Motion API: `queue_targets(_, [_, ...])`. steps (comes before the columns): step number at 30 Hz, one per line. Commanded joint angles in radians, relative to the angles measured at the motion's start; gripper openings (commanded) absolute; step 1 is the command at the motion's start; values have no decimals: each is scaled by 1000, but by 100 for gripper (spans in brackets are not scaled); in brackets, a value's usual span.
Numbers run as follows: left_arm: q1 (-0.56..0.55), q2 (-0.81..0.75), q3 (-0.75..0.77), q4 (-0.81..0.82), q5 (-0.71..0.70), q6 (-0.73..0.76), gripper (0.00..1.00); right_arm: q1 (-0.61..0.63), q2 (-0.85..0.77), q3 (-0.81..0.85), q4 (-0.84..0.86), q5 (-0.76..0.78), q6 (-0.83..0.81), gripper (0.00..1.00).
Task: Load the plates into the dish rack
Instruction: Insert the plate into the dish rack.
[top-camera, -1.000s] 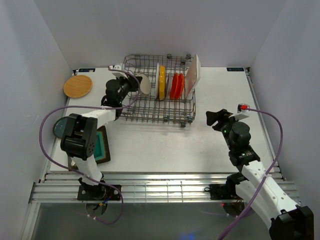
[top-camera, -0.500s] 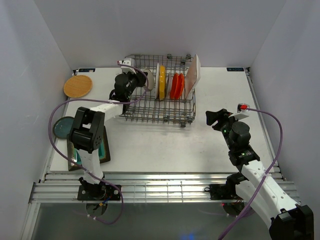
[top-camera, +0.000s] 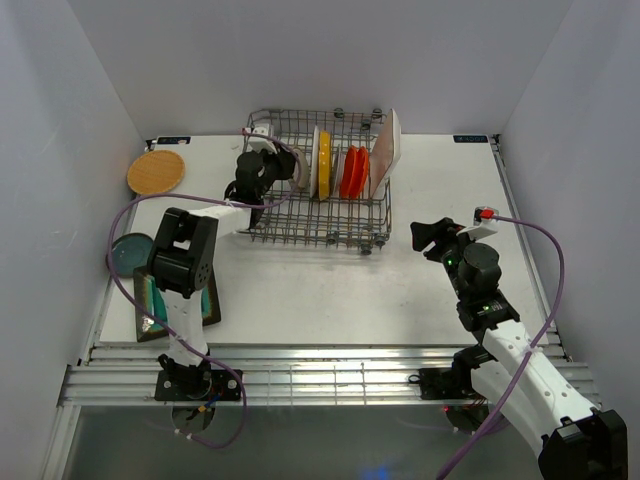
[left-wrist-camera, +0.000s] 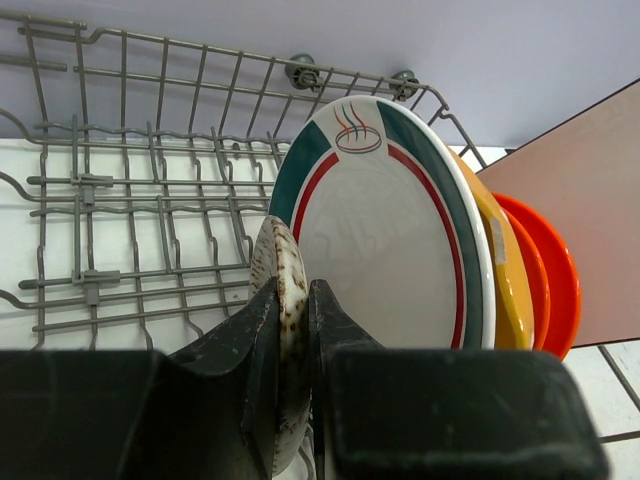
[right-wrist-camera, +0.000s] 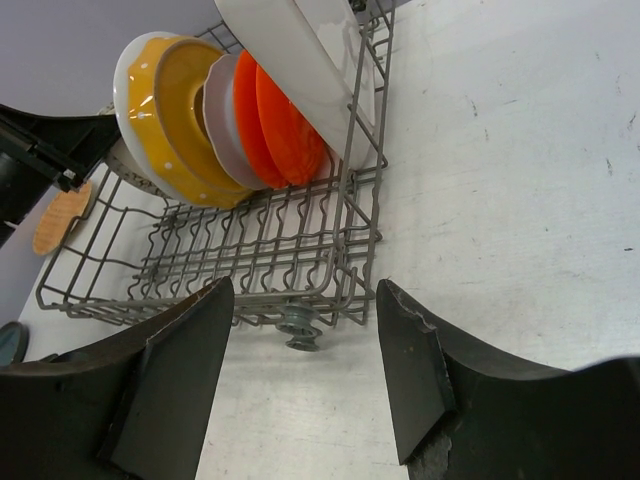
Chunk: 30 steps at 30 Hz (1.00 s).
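The grey wire dish rack (top-camera: 300, 215) stands at the back middle of the table. It holds a white green-rimmed plate (top-camera: 314, 160), a yellow plate (top-camera: 324, 166), two orange-red plates (top-camera: 353, 172) and a white rectangular plate (top-camera: 386, 150), all on edge. My left gripper (top-camera: 276, 166) is over the rack's left part, shut on a pale speckled plate (left-wrist-camera: 284, 285) held upright just left of the green-rimmed plate (left-wrist-camera: 390, 240). My right gripper (top-camera: 428, 237) is open and empty, right of the rack, facing it (right-wrist-camera: 305, 290). I see no clear glass plate.
A wooden plate (top-camera: 156, 172) lies at the back left. A dark teal plate (top-camera: 128, 252) and a square teal brown-rimmed plate (top-camera: 205, 295) lie at the left edge, partly behind my left arm. White walls close in the table.
My left gripper has carried the pale speckled plate rightward over the rack, down beside the green-rimmed plate. The right arm has not moved.
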<state>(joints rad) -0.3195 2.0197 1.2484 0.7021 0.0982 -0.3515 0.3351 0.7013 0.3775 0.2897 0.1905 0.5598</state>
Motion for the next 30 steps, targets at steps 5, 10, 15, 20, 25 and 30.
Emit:
queue_targets(5, [-24,-24,52,62,5,48,0,2,4,3,52,-3,-14,65])
queue_targets(10, [-44,-19,49,62,3,72,0,2,9,4,52,-8,-14,66])
queue_targets(15, [-58,-13,48,62,27,77,7,2,15,8,51,-8,-14,65])
queue_targets(20, [-67,-15,49,60,41,69,22,2,18,11,49,-14,-12,66])
queue_targets(25, [-76,-22,43,57,46,66,26,2,27,18,48,-22,-14,66])
queue_targets(30, [-95,-33,29,57,41,65,28,2,30,20,46,-23,-14,66])
